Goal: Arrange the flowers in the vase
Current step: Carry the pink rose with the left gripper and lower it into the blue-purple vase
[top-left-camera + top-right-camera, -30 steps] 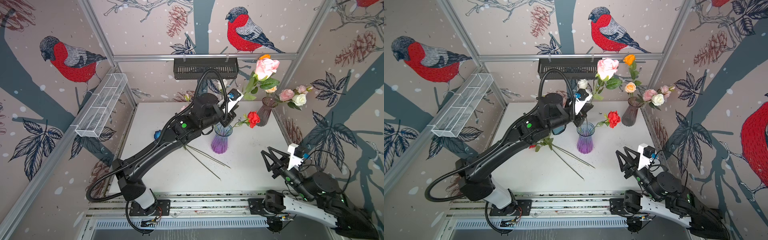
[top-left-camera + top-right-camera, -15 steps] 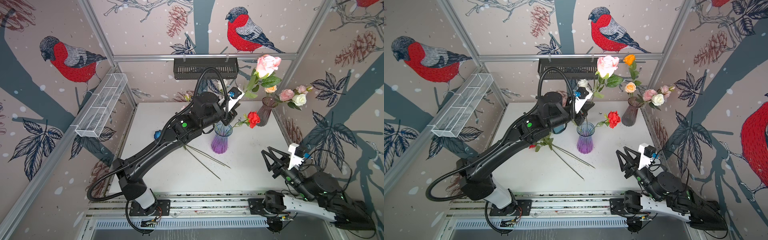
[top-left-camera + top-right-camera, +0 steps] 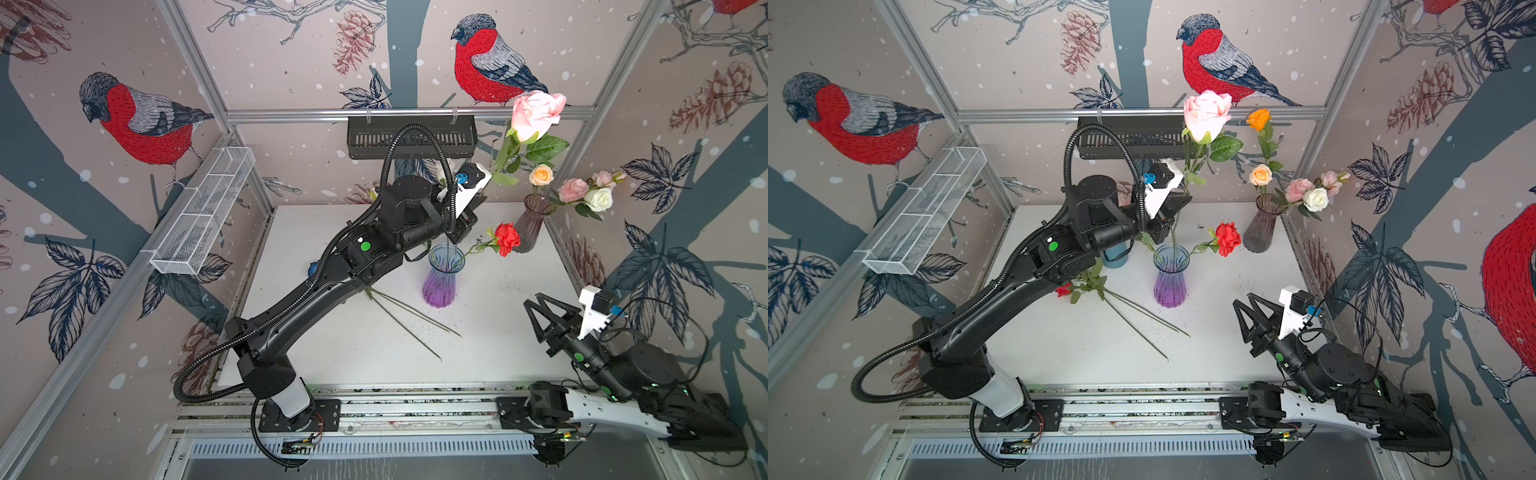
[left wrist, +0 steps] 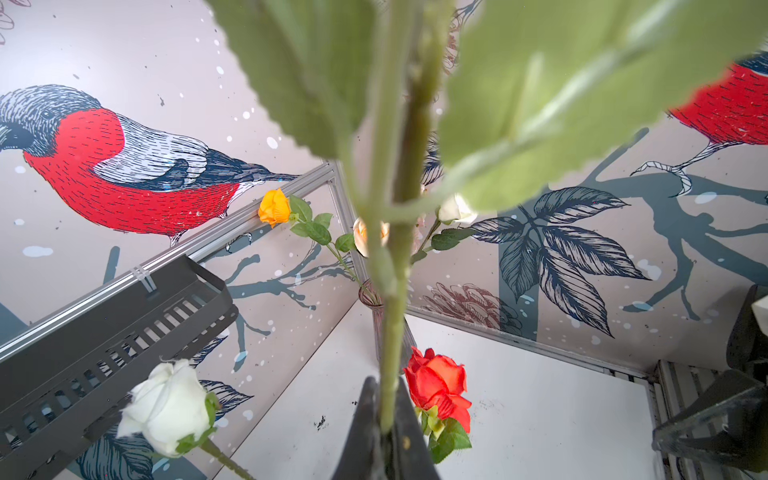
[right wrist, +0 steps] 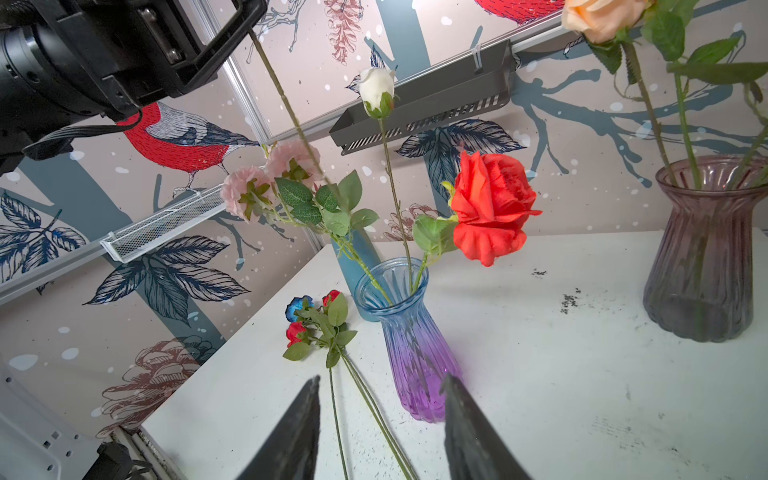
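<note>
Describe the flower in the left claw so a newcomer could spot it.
Start at the blue-to-purple vase in the middle of the white table. Straight above it the left claw is shut on a long green stem. Follow that stem up to the pale pink rose: the largest bloom, held high above the red rose leaning from the vase.

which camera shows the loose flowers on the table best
The right wrist view: the loose bunch of red and blue artificial flowers shows its heads and leaves plainly. In a top view mainly stems clear the black left arm; in a top view one red head shows. The left wrist view misses it.
</note>
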